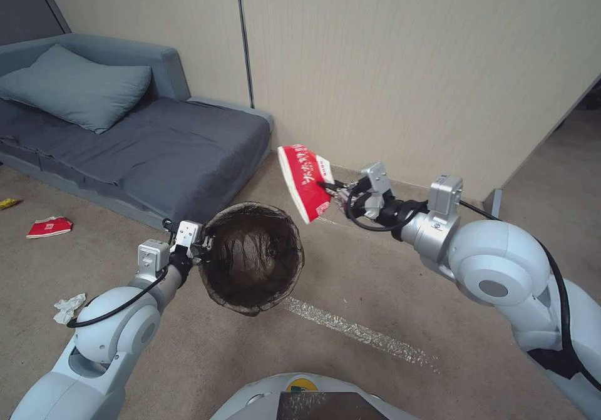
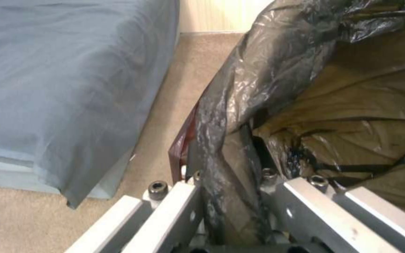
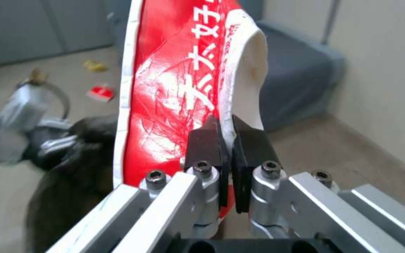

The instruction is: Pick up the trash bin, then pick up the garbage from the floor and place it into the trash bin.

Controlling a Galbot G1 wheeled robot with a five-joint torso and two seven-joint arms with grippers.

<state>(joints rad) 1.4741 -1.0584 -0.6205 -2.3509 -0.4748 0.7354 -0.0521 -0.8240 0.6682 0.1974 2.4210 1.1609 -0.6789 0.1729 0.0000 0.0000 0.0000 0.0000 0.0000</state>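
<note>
Right pincer (image 1: 332,189) is clamping shut on the lower edge of a red-and-white wrapper (image 1: 305,182), holding it in the air just right of and above the trash bin (image 1: 251,258); the wrapper's long axis is running up-left to down-right. Left pincer (image 1: 201,243) is gripping the bin's bag-lined rim closed, mouth tilting toward the camera, above the floor (image 1: 375,282). More litter: red packet (image 1: 49,226), tissue (image 1: 69,307).

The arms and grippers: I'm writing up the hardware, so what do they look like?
Both arms are glossy white with rounded joints, grey discs and looping black cables. The left gripper and right gripper have silver bars with dark bolts; the right jaws carry black pads.
</note>
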